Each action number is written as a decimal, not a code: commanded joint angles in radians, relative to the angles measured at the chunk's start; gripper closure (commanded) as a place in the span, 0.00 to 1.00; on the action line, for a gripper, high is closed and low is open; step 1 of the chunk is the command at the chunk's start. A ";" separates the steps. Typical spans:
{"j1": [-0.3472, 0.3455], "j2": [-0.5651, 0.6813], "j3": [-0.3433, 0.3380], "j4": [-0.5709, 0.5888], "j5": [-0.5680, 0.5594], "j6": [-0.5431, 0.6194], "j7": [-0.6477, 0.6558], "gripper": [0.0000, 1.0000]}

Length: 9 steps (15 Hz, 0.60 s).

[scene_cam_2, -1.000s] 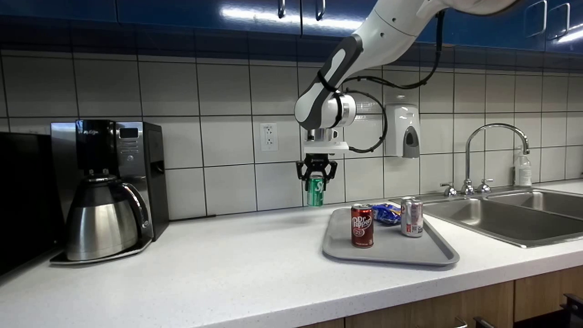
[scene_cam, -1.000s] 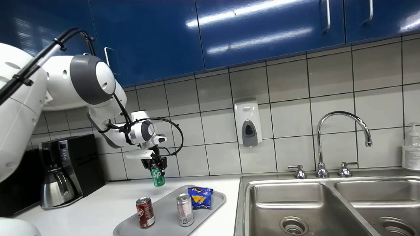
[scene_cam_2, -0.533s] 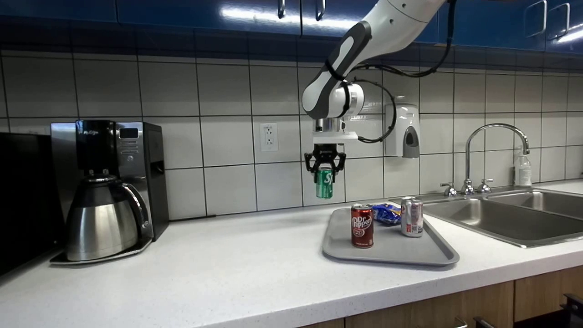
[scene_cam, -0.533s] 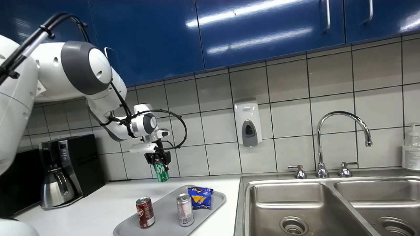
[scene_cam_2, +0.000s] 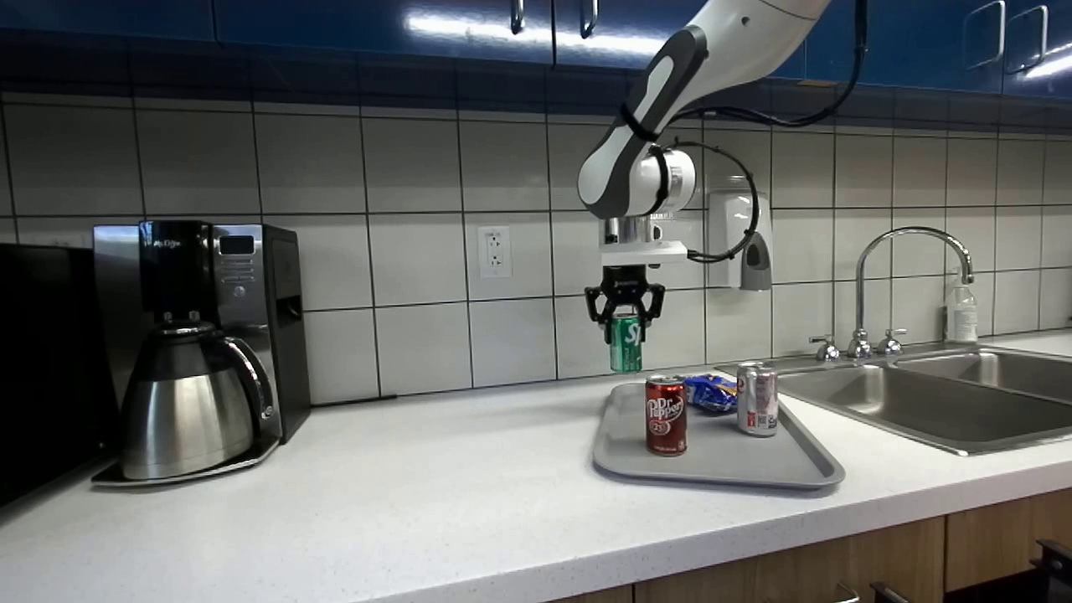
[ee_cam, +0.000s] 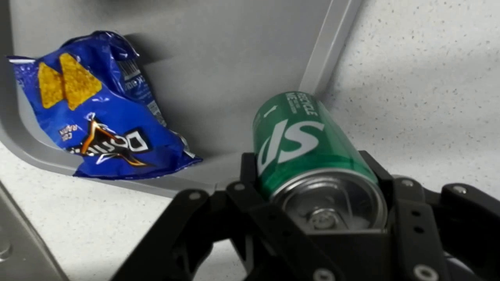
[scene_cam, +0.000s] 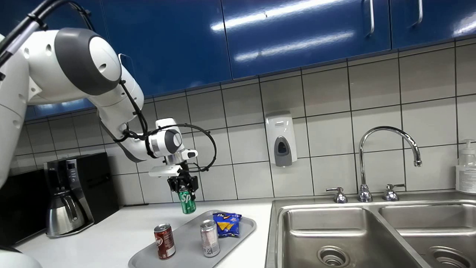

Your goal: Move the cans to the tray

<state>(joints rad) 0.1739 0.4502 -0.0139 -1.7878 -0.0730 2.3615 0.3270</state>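
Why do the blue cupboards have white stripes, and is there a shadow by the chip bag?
In both exterior views, that's glare, probably light bouncing off the glossy blue cupboards; in the wrist view, yes, the tray looks darker beside the chip bag.

On the white, finely speckled countertop (scene_cam_2: 377, 519) a grey serving tray (scene_cam_2: 720, 466) is laid flat, just beside the inset stainless-steel double-bowl sink (scene_cam: 327, 223); a drip coffee maker (scene_cam_2: 239, 310) is set well apart from the tray.

white arm (scene_cam_2: 747, 50), grey bands (scene_cam: 76, 63), black cables (scene_cam_2: 860, 33), black gripper (scene_cam_2: 626, 333), silvery screws (ee_cam: 459, 189)
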 commanded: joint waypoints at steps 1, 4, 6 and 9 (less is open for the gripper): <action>-0.013 -0.062 -0.001 -0.090 -0.012 0.001 -0.021 0.62; -0.014 -0.056 -0.007 -0.122 -0.020 0.021 -0.021 0.62; -0.013 -0.049 -0.012 -0.138 -0.026 0.033 -0.018 0.62; -0.014 -0.042 -0.017 -0.158 -0.027 0.042 -0.015 0.62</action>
<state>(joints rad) 0.1701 0.4394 -0.0299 -1.9037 -0.0819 2.3849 0.3269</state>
